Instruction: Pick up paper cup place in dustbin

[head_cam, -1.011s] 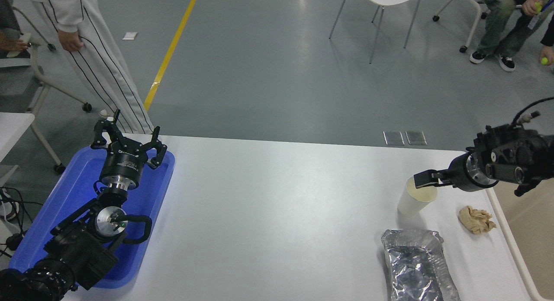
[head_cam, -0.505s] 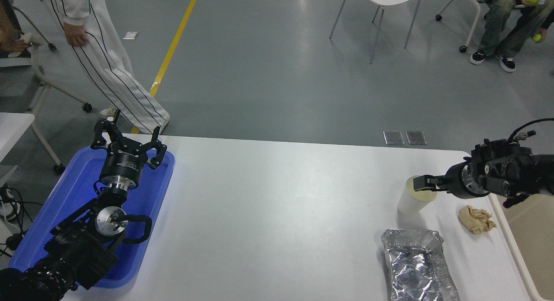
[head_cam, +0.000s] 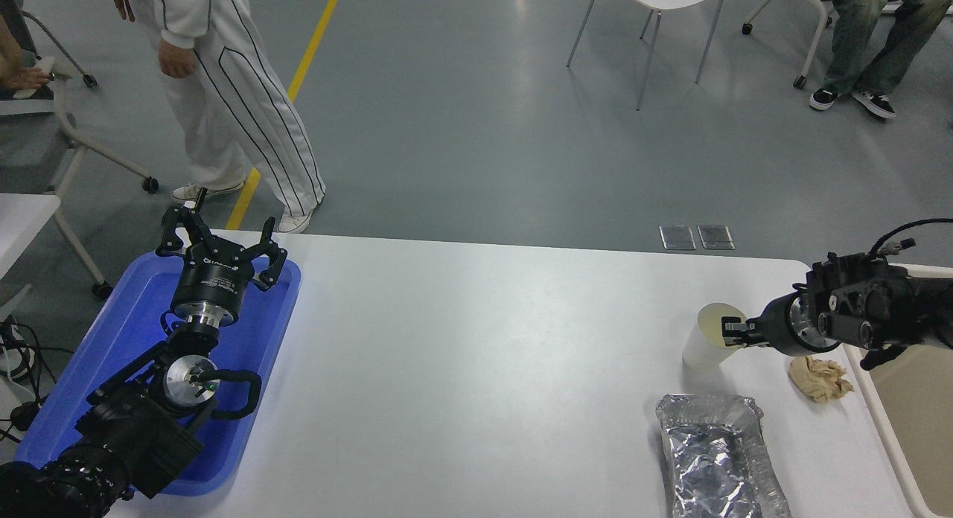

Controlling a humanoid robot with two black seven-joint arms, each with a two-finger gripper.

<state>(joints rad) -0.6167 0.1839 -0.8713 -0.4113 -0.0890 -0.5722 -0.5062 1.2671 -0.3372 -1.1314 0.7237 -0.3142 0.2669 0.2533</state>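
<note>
The paper cup [head_cam: 704,342] stands upright on the white table [head_cam: 476,354] near its right end, cream inside showing. My right gripper [head_cam: 733,331] comes in from the right edge and sits at the right side of the cup's rim, touching or just over it. Its black tip is too small and dark to read. The dustbin [head_cam: 884,421] is beyond the table's right edge, only its pale rim and beige inside showing. My left gripper [head_cam: 220,239] is parked over the blue tray [head_cam: 134,332] at the lower left, fingers spread and empty.
A crumpled tan paper wad [head_cam: 820,377] lies right of the cup, under my right arm. A foil tray [head_cam: 715,458] sits at the front right. A person in white striped clothes stands beyond the table's far left corner; a seated person and a chair are further back.
My right gripper has dropped from over the cup's mouth to its right rim. The cup has stayed upright. The person at the far left has walked rightward.
</note>
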